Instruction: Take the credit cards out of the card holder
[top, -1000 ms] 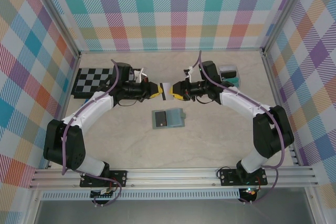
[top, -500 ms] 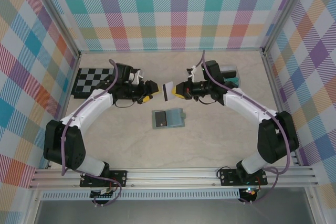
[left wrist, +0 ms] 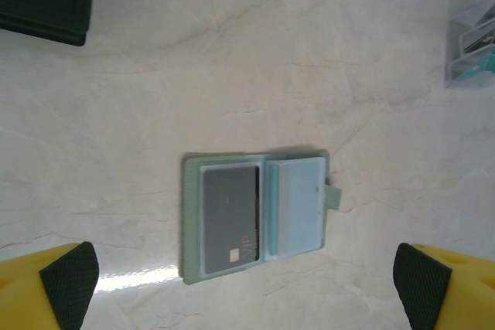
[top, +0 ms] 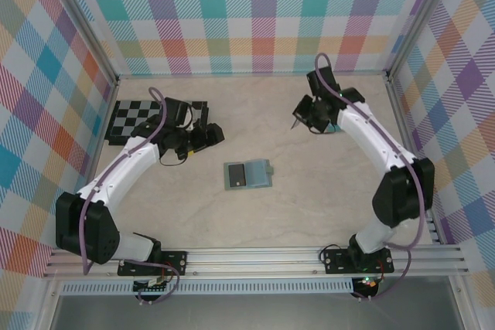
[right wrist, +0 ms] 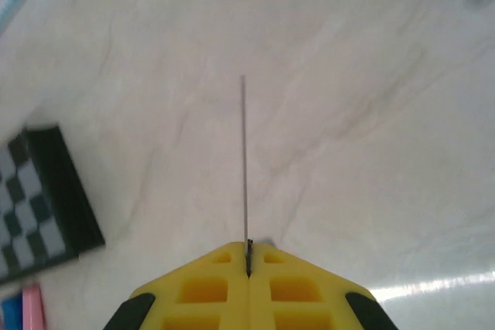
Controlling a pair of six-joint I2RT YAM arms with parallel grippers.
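The sage-green card holder (top: 247, 175) lies open on the table between the arms, and in the left wrist view the card holder (left wrist: 259, 214) has a grey credit card (left wrist: 230, 218) in its left pocket. My left gripper (top: 210, 135) hovers up and left of it, open, with nothing between its fingertips (left wrist: 69, 291). Another credit card (right wrist: 244, 152), seen edge-on as a thin line, is held by my right gripper (right wrist: 248, 256), which is shut on it. The right gripper (top: 298, 118) is at the back right, well away from the card holder.
A chessboard (top: 143, 119) lies at the back left, beside the left arm. A clear box (left wrist: 473, 44) with teal contents stands at the back right, next to the right arm. Pink and blue blocks (right wrist: 23, 307) lie by the chessboard (right wrist: 42, 199).
The left gripper opened, let go of the card and drew back to the left. The right gripper, shut on that card, carried it up and to the right, turning it edge-on.
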